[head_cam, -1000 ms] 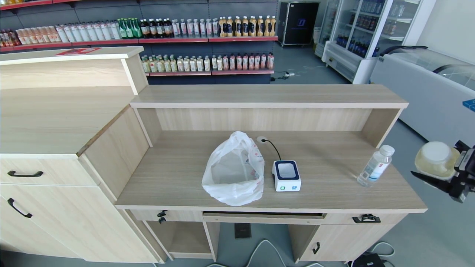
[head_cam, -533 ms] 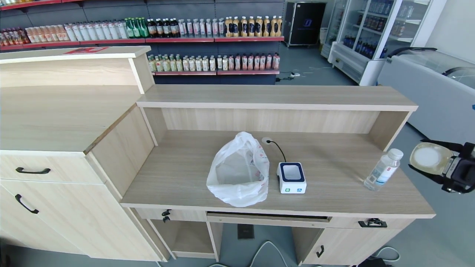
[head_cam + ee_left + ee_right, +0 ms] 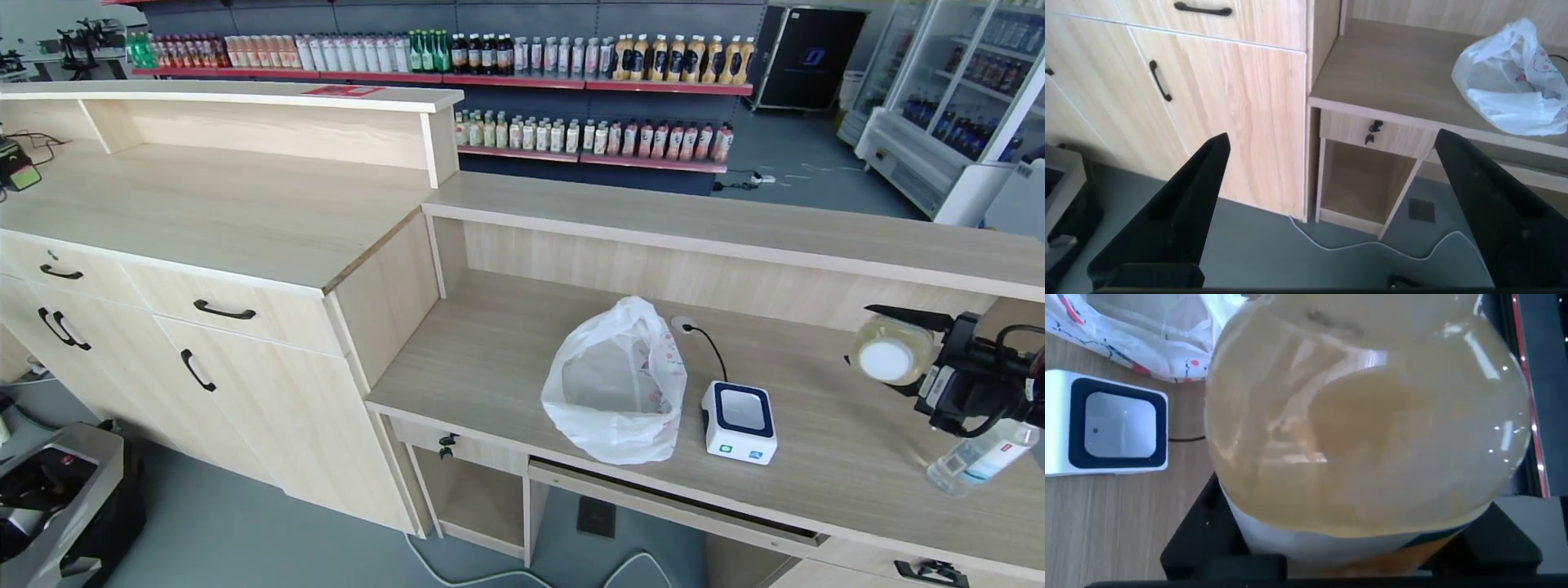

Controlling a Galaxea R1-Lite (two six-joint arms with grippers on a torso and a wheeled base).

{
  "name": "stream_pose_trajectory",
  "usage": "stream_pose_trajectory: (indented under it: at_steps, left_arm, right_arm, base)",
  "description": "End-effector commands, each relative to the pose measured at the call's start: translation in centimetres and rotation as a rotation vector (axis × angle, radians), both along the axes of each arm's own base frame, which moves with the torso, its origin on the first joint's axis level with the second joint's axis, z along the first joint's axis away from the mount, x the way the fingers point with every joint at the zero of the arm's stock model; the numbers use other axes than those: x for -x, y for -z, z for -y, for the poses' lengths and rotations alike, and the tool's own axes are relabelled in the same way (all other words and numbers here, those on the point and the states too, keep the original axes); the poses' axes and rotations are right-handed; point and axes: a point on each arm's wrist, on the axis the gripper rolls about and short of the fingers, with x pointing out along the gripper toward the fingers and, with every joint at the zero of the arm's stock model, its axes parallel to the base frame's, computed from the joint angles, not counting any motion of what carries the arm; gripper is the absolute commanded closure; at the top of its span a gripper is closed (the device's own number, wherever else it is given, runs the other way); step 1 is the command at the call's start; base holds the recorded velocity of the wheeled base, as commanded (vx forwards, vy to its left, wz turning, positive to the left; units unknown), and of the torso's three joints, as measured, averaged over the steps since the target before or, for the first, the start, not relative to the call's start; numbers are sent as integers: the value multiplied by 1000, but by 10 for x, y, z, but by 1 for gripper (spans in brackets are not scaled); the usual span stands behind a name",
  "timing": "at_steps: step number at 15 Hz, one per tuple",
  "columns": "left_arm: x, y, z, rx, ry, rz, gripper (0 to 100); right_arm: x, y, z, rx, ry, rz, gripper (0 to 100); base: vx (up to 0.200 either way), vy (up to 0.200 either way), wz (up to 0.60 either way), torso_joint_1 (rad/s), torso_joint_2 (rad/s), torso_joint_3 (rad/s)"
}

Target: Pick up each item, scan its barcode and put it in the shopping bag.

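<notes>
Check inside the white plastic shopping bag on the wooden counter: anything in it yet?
The white plastic shopping bag gapes toward the front; only its own pale lining shows, no item. Its crumpled lower folds hide the very bottom.

On the pale wooden desk top [image 3: 490, 359], toward the near edge: crumpled white plastic shopping bag [image 3: 616, 384]. Just right of the bag: small white box-shaped barcode scanner [image 3: 739, 422]. From the scanner's far side, thin black cable [image 3: 712, 353] to a hole farther back on the desk top. At the right end, near the front edge: clear plastic water bottle [image 3: 980, 457]. Above the desk top, right of the scanner and up-left of the water bottle: round translucent plastic jar [image 3: 886, 358], clamped in the black right gripper [image 3: 890, 351]. Abutting the desk on the left: taller pale wooden cabinet counter [image 3: 204, 212]. Far behind both: red-edged shelves of bottles [image 3: 522, 82].
</notes>
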Motion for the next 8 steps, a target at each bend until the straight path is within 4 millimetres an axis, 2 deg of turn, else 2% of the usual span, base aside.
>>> stream_pose_trajectory:
  at_steps: [1,5,8]
  left_arm:
    - [0,0,0,0,0,0,0]
    - [0,0,0,0,0,0,0]
    - [0,0,0,0,0,-2,0]
  right_arm:
    - [-12,22,-9,-20,-42,-51,100]
    - [-26,37,-15,-46,-70,-85,100]
    - [-38,39,-16,-65,-80,-86,100]
  base:
    - [0,0,0,0,0,0]
    - [0,0,0,0,0,0]
    - [0,0,0,0,0,0]
